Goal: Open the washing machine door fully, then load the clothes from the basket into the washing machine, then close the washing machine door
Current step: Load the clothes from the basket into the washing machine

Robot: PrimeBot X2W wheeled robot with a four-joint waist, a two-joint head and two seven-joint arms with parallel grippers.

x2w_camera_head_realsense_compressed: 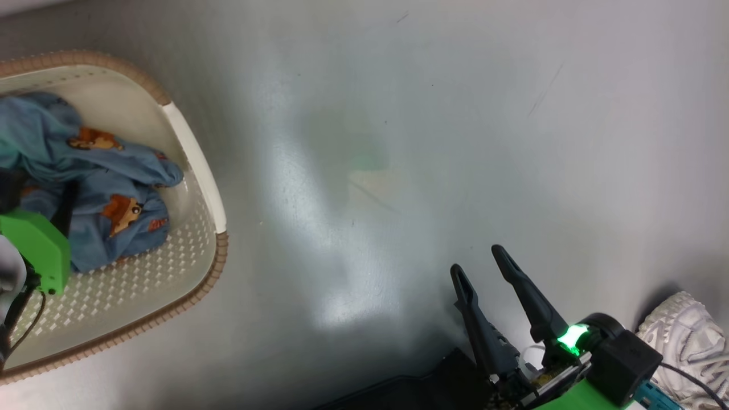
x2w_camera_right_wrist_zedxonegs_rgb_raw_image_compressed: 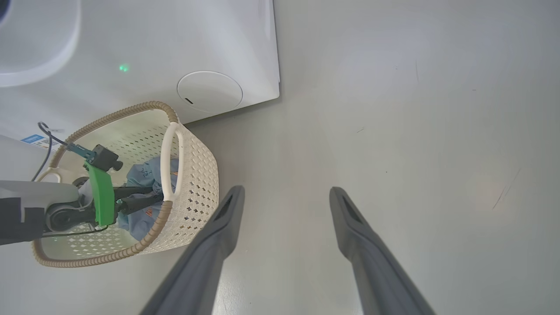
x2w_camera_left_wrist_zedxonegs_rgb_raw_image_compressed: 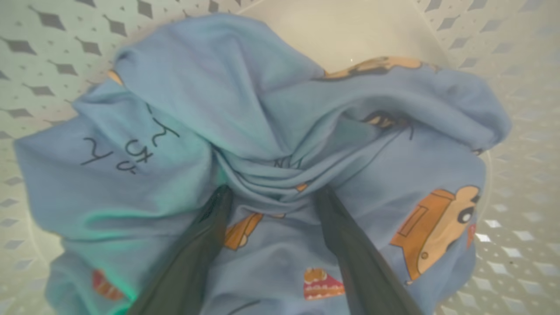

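Near right, the right pincer hangs wide open and empty over the floor, probably parked out of the way. To the left, the left pincer, equally wide and gripping nothing, straddles a fold of the clothes in the basket, seemingly ready to pinch. Just beyond stands the washing machine. Its blue label and the fabric's scrawled print are unreadable.

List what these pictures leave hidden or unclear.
- Washing machine: the right wrist view's top edge cuts it off, so whether it is open is unknown.
- Clothes: in the left wrist view, bunched folds hide how many pieces there are.
- Basket: the head view's left edge cuts it off.
- White shoe: the head view's corner hides its wearer.
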